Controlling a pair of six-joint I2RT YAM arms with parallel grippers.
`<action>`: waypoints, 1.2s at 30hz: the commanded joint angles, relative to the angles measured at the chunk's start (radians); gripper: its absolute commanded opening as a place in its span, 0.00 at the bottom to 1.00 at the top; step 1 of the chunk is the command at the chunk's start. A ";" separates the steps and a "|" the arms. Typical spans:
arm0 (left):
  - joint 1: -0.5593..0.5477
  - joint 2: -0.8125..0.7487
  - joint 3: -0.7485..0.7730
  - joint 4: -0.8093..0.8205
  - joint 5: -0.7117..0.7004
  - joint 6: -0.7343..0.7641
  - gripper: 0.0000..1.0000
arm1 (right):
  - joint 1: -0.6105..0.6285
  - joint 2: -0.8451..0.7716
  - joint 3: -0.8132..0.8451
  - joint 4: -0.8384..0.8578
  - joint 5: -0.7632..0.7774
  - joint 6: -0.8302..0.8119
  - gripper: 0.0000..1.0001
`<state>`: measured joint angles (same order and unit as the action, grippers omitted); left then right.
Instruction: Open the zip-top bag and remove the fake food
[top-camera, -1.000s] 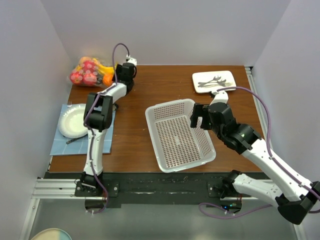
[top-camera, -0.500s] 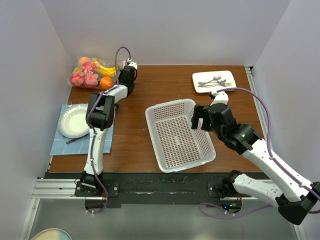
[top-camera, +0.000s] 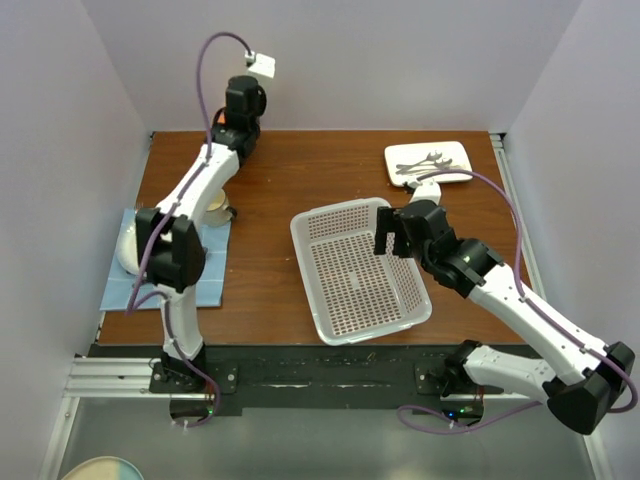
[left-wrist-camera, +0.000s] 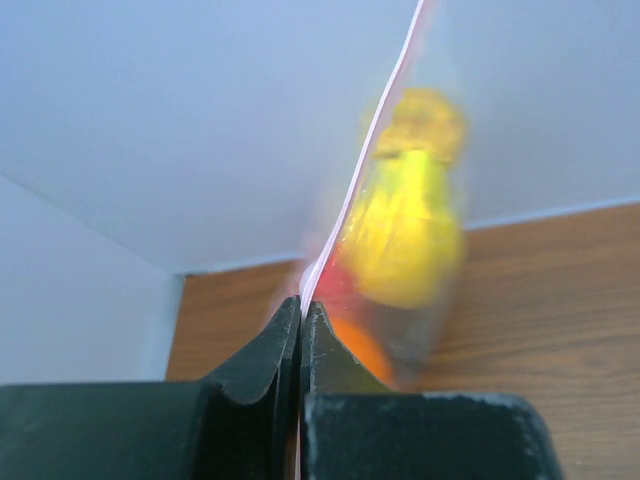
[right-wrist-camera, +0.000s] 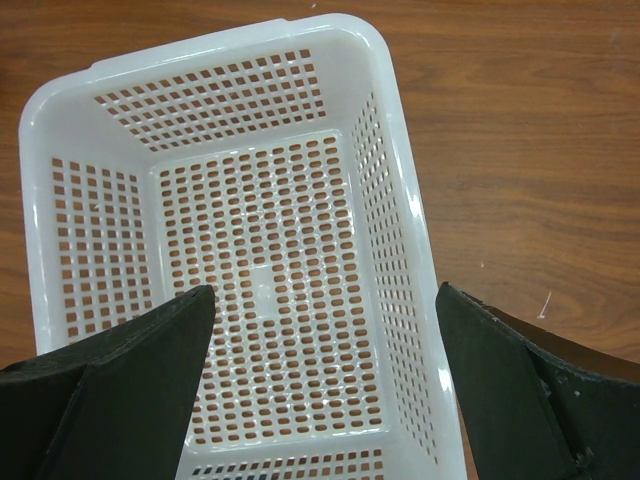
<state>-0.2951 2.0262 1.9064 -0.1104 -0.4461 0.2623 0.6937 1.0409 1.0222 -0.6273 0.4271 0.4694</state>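
**A:** Foreground: what does the right hand (right-wrist-camera: 320, 300) show?

**B:** It is released, fingers spread wide, hovering over the one white perforated basket (right-wrist-camera: 250, 250), which holds nothing.

**A:** And the middle ground?

**B:** There are two plates on the tabletop (top-camera: 270, 180). One (top-camera: 123, 252) sits on a blue mat (top-camera: 120, 295) at left; the other (top-camera: 428, 162), farther right, carries cutlery.

**A:** And farthest away?

**B:** The left hand (left-wrist-camera: 300, 305) is clenched on the pink-edged rim of the one zip-top bag (left-wrist-camera: 440, 300), which is raised off the tabletop near the back wall. The fake food (left-wrist-camera: 405, 235) hangs inside. Yellow, red and orange pieces show, but they are too blurred to count.

**A:** Progress?

**B:** Early, by judgement. The bag is gripped and lifted, but unzipping it and removing every piece remain.
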 joint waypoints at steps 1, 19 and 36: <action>-0.001 -0.202 0.011 -0.038 0.095 -0.054 0.00 | 0.004 0.048 0.001 0.061 -0.014 -0.017 0.96; -0.003 -0.731 -0.190 -0.437 0.434 -0.130 0.00 | 0.006 0.655 0.105 0.276 0.103 -0.032 0.89; -0.003 -1.001 -0.524 -0.620 0.580 -0.172 0.00 | -0.128 0.732 0.205 0.390 0.233 -0.061 0.90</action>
<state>-0.2970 1.0649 1.4147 -0.7475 0.0818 0.1207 0.5980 1.8015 1.2026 -0.2691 0.5869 0.4187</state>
